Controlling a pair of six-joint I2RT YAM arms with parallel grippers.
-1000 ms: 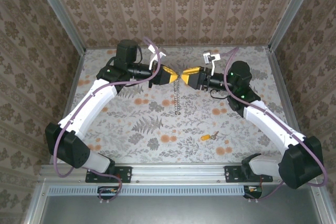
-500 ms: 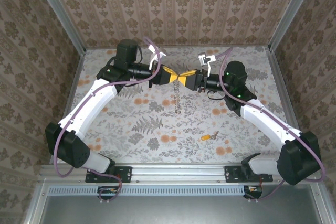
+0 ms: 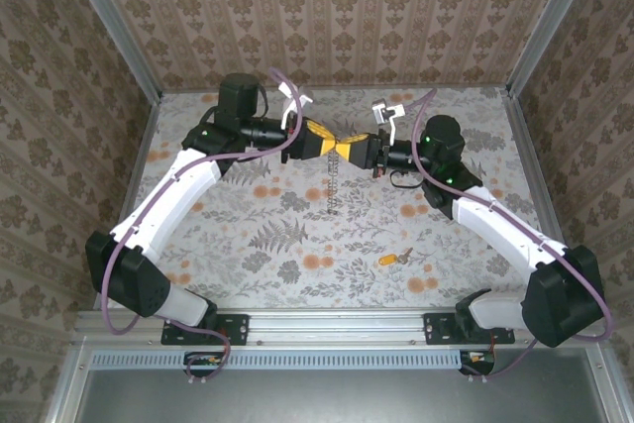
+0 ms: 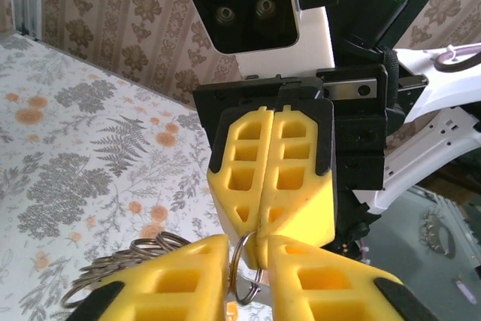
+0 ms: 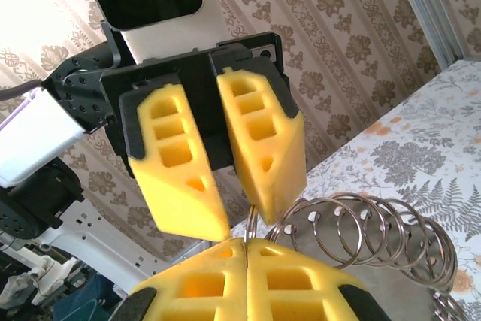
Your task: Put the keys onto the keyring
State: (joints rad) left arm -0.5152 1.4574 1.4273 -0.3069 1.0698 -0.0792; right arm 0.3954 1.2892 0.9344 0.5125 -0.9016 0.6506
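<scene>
High over the table's far middle, the two grippers meet tip to tip. My right gripper (image 3: pixel 346 149) is shut on one ring of the keyring (image 3: pixel 333 185), a chain of silvery rings that hangs down from the tips. In the right wrist view the ring (image 5: pixel 252 223) rises out of my shut right gripper (image 5: pixel 246 244). My left gripper (image 3: pixel 336 147) is open, with its fingers a little apart on either side of that ring (image 4: pixel 245 268). The keys, small and silvery with an orange tag (image 3: pixel 391 259), lie on the table near the front right.
The floral tabletop (image 3: pixel 248 235) is walled by patterned panels at the back and sides. A metal rail (image 3: pixel 327 326) runs along the near edge between the arm bases. The hanging rings (image 5: pixel 376 231) trail to the right in the right wrist view.
My right gripper moved left to meet the left one and shut on the ring. My left gripper, shut on the ring before, has opened.
</scene>
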